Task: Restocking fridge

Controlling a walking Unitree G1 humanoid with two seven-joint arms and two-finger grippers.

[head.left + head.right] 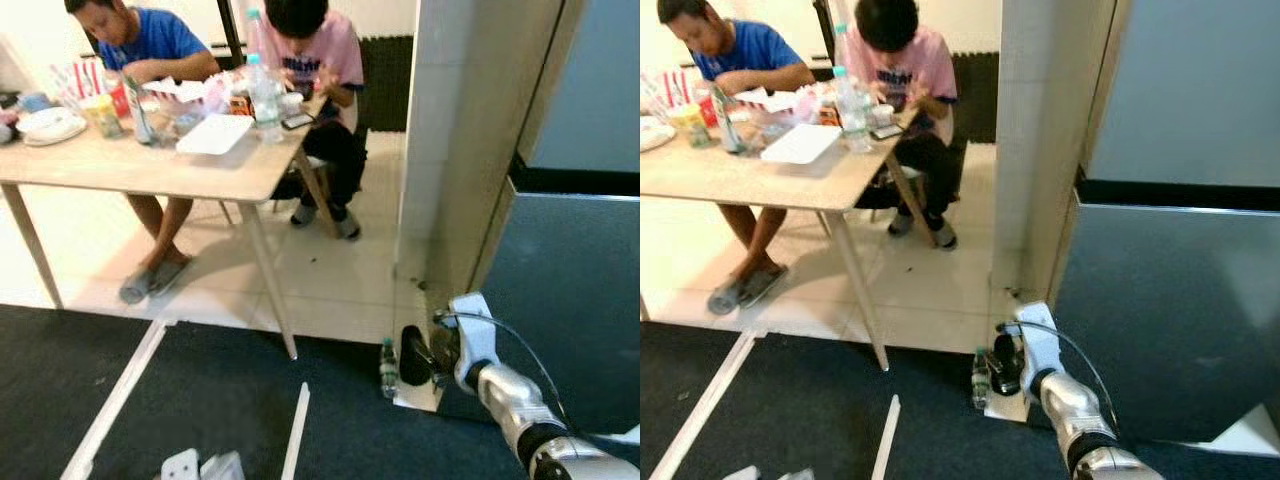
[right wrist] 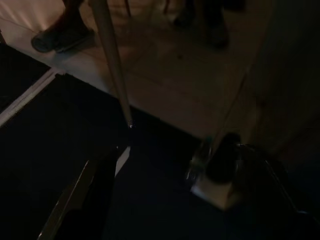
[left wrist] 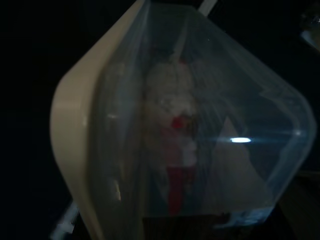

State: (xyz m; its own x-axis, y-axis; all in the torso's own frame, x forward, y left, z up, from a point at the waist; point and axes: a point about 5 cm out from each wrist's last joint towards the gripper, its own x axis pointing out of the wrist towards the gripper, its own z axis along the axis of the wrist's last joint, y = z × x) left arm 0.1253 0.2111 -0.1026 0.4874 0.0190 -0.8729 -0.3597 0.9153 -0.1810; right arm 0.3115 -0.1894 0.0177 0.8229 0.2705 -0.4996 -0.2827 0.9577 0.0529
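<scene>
The fridge (image 1: pixel 570 290) stands at the right with its grey doors shut. A clear plastic food container (image 3: pixel 200 130) with a cream lid (image 3: pixel 75 140) sits close in front of my left wrist, with pale food and a red bit inside; my left gripper is shut on it. My right arm reaches forward low beside the fridge. Its gripper (image 1: pixel 445 345) is open and holds nothing; two black fingers show in the right wrist view.
A small water bottle (image 1: pixel 388 368) and a black object (image 1: pixel 415 355) stand on the floor at the foot of the tiled pillar (image 1: pixel 470 130). Two people sit at a cluttered table (image 1: pixel 150 165) at the left. White strips (image 1: pixel 295 430) lie on the dark carpet.
</scene>
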